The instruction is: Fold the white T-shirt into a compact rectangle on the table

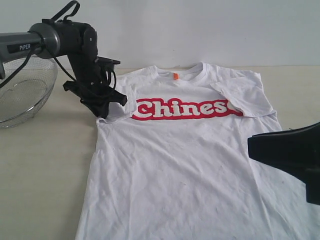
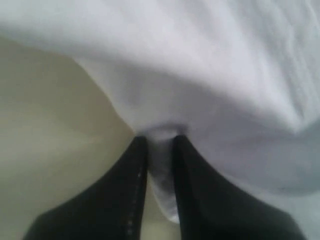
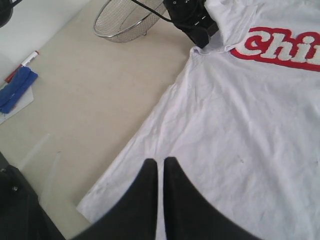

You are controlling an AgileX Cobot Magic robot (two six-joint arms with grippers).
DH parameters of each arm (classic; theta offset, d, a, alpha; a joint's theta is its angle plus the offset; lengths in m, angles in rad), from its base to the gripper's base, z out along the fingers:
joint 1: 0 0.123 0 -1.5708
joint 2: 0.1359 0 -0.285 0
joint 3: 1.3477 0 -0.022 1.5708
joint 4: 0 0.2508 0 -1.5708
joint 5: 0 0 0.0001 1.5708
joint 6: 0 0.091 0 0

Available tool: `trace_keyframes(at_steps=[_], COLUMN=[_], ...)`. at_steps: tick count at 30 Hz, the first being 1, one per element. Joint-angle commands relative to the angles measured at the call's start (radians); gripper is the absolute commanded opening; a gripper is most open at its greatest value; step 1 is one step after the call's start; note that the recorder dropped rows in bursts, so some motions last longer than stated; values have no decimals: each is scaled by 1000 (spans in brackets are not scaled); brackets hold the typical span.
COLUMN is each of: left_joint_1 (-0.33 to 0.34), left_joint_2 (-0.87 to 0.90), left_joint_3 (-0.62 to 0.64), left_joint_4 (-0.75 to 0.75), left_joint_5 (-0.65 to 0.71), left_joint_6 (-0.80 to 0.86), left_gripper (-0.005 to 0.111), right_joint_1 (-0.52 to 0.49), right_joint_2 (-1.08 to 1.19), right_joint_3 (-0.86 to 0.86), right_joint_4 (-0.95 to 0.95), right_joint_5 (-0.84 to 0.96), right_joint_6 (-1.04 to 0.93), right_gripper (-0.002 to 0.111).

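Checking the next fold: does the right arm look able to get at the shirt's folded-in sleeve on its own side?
Probably yes. The right tool hangs shut over the shirt, nothing lies between it and that sleeve, and the left tool is part open around cloth at the shirt's far side, out of the way.

The white short-sleeved cotton T-shirt (image 1: 175, 165) is plain white except for chunky white lettering (image 1: 182, 108) outlined in bright red across the chest and a small orange neck tag (image 1: 175, 76); faint grey specks dot its lower cloth. The flat wooden tabletop (image 1: 45, 165) is pale beige with a soft grain. The round wire-mesh metal basket (image 1: 22, 95) is silvery grey. The left tool (image 1: 104, 111) and the right tool (image 3: 160, 167) are matt black. The tubular left arm (image 1: 30, 42) is dark grey with white letters. A folded cloth (image 3: 17, 87) is blue, and a slim marker pen (image 3: 22, 65) is white and red.
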Motion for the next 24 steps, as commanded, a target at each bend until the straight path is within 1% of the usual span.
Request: trace_keyframes(at_steps=[1, 4, 10, 12, 16, 19, 22, 24], left_joint_1=[23, 34, 55, 57, 60, 64, 70, 71], left_joint_2=[3, -5, -84, -108, -135, -126, -106, -90], left_joint_3=[4, 4, 4, 4, 4, 4, 4, 4], left_joint_4=[19, 8, -82, -82, -70, -70, -70, -69], left_joint_5=[16, 29, 30, 14, -105, -185, -263, -296], left_joint_6=[-12, -12, 20, 24, 24, 18, 18, 16], left_gripper=[17, 17, 17, 17, 17, 12, 4, 4], right_joint_1=[1, 1, 1, 1, 1, 1, 1, 1], right_joint_2=[-6, -6, -6, -6, -6, -6, -6, -6], right_joint_3=[3, 3, 3, 3, 3, 3, 3, 3], right_joint_4=[6, 6, 8, 8, 12, 14, 14, 16], right_joint_5=[0, 0, 0, 0, 0, 0, 0, 0], right_joint_6=[-6, -7, -7, -7, -7, -7, -7, -10], right_gripper=[0, 0, 0, 0, 0, 0, 0, 0])
